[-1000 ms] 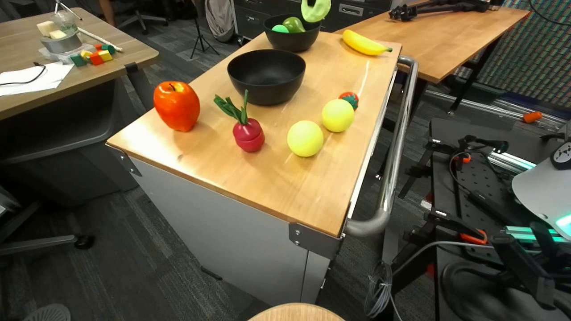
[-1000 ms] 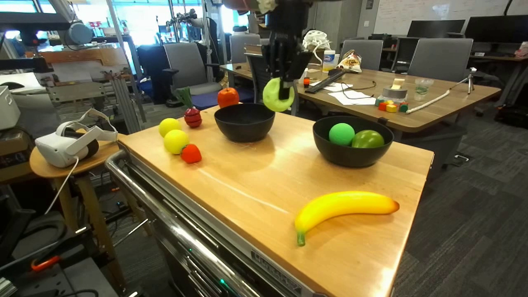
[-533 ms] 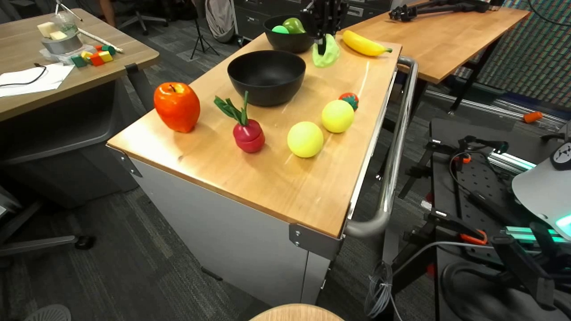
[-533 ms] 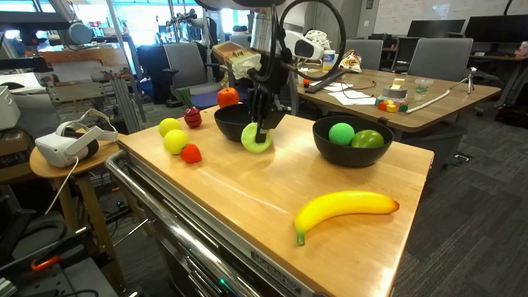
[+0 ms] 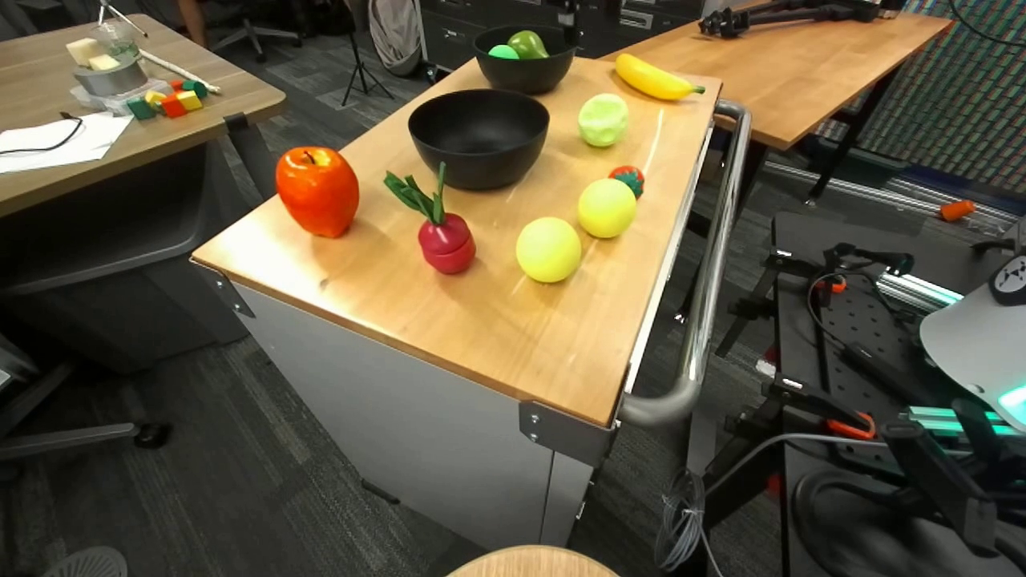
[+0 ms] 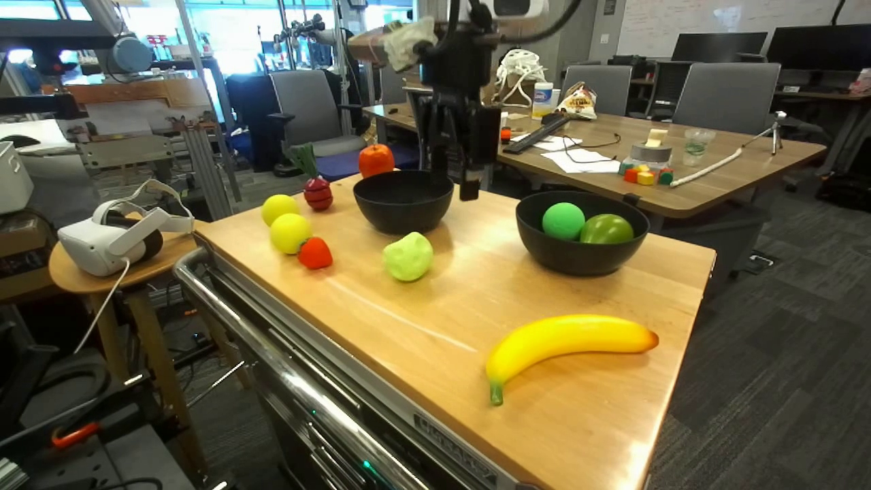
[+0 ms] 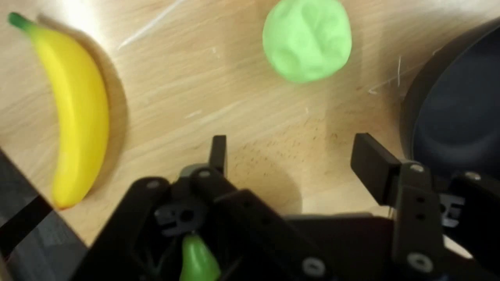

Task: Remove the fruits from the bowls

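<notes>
I held the gripper (image 7: pixel 291 156) spread above the tabletop (image 6: pixel 442 299), where over my feed I saw a pale-green ball (image 6: pixel 408 257) resting near a black bowl (image 6: pixel 401 214); a green ball (image 6: pixel 563 221) and a dark green fruit (image 6: pixel 607 230) sat inside a second black bowl (image 6: pixel 565 258).

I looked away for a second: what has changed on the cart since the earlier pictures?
The lumpy lime-coloured ball, held in the air earlier, was lowered and let go; it now rests on the wooden top, near but apart from a black bowl. The gripper opened and rose away. The banana and the green ball in the other bowl stayed put.
</notes>
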Motion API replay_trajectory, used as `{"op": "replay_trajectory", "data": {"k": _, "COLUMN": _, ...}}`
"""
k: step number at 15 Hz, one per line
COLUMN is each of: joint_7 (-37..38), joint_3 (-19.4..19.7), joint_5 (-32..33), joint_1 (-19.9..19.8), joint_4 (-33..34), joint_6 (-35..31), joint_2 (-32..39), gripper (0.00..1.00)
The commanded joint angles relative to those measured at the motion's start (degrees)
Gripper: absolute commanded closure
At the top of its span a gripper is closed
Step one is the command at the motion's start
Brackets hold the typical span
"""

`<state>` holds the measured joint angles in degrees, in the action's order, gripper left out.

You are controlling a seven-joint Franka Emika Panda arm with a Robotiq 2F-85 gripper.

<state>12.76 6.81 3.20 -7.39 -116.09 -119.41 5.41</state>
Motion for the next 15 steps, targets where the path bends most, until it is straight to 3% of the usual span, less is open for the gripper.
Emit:
{"op": "replay_trajectory", "data": {"k": 1, "joint_7": 3.8, "joint_3": 0.8, "joint_5": 5.3, "joint_1": 0.2, "joint_4": 0.6, "joint_6": -5.4, "joint_2": -4.0, "gripper": 0.00}}
{"op": "replay_trajectory", "data": {"k": 9, "joint_7": 10.1, "joint_3": 3.1, "joint_5": -3.3, "joint_1": -1.4, "joint_4": 7.4, "joint_6": -21.1, "joint_2": 10.4, "gripper": 0.00}}
{"op": "replay_trajectory", "data": {"k": 15, "joint_7": 11.9, "joint_3": 4.2, "joint_5": -6.8, "joint_1": -1.3, "joint_4": 15.4, "joint_6": -23.8, "joint_2": 19.1, "gripper": 0.00}}
